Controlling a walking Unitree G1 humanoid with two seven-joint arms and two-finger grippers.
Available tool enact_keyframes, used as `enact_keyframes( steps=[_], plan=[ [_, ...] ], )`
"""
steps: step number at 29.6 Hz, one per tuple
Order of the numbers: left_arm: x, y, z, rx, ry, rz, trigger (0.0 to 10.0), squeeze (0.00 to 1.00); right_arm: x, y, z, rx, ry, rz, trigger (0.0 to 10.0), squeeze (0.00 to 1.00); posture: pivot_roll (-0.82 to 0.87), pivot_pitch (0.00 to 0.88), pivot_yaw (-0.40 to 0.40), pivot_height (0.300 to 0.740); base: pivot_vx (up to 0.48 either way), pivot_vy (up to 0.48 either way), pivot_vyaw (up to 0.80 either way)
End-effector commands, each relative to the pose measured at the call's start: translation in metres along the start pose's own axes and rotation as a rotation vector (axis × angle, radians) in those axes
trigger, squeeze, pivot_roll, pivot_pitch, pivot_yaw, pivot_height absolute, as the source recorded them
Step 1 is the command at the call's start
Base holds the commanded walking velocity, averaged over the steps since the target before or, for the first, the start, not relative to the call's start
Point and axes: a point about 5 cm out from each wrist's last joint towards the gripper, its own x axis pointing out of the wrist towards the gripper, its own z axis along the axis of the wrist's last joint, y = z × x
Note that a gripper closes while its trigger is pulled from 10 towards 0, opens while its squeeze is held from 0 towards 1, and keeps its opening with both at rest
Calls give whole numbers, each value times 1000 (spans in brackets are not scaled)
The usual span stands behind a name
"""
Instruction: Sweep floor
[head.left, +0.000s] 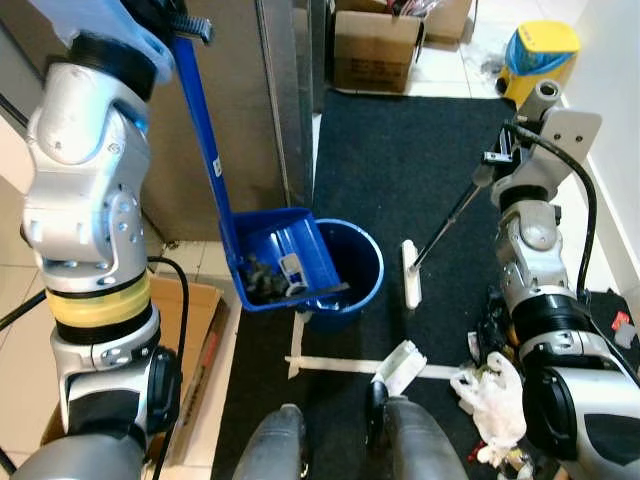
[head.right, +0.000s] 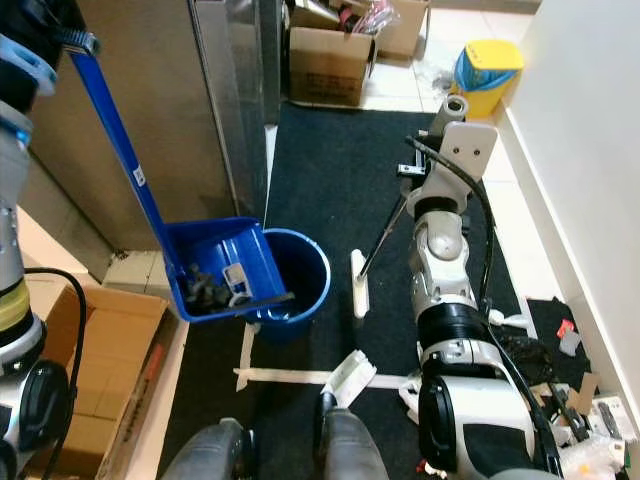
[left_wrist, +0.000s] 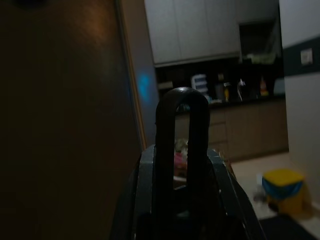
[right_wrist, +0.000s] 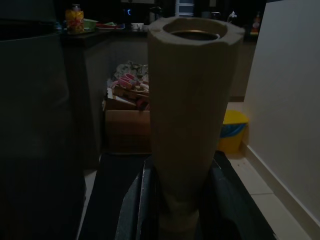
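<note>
- Dark carpet (head.left: 400, 170) is covering the floor ahead of the robot, with pale tiles along its left edge and a white wall running along the right side.
- At the far left, a flattened cardboard sheet (head.left: 195, 340) is lying on the tiles, below the raised left arm.
- The left gripper (left_wrist: 181, 150) is clamping the top loop of the blue dustpan handle (head.left: 205, 140); in the left wrist view its two fingers are sitting on either side of that dark loop.
- From this gripper the handle is slanting down to the blue dustpan (head.left: 280, 262), which is hanging tilted, with dark debris and a small white scrap lying in its pan.
- The dustpan's front edge is resting over the rim of the blue bucket (head.left: 358, 262), which is standing on the carpet just right of the pan.
- White tape strips (head.left: 330, 362) are lying on the carpet below the bucket.
- The right gripper (right_wrist: 187, 200) is closed around the tan end of the broom handle (right_wrist: 192, 100).
- From this gripper the thin dark broom shaft (head.left: 450, 222) is slanting down and leftward to the white broom head (head.left: 410, 275), which is touching the carpet just right of the bucket.
- A yellow bin (head.left: 538, 55) is standing beyond the right gripper, near the wall.
- A crumpled white bag (head.left: 492, 395) is lying by the right arm.
</note>
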Motion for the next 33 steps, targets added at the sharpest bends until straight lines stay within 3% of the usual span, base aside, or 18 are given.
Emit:
enact_keyframes(
  steps=[1,9,15,23,26,27,30,33],
  plan=[
    [0,4,5,115,-56,-9,10000,0,-1,-2,4,6,-40,-3,10000,0,45,153,-7,740,0,0,0],
    [6,6,-9,200,-83,-38,10000,0,-2,-3,4,7,-43,-2,10000,0,37,160,-5,740,0,0,0],
    [15,-2,-11,216,-124,-77,10000,0,-3,-3,4,8,-46,-1,10000,0,29,164,-4,740,0,0,0],
    [32,-24,-3,252,-230,-160,10000,0,-4,-4,4,7,-47,-1,10000,0,19,168,-1,740,0,0,0],
    [35,-32,0,237,-260,-191,10000,0,-4,-4,4,6,-47,-2,10000,0,20,169,1,740,0,0,0],
    [38,-42,5,210,-290,-223,10000,0,-5,-4,3,7,-46,-3,10000,0,19,169,3,740,0,0,0],
    [41,-54,13,169,-332,-245,10000,0,-5,-3,3,9,-45,-3,10000,0,19,171,4,740,0,0,0],
    [44,-59,19,142,-363,-246,10000,0,-5,-3,2,10,-43,-2,10000,0,19,172,3,740,0,0,0]
  ],
)
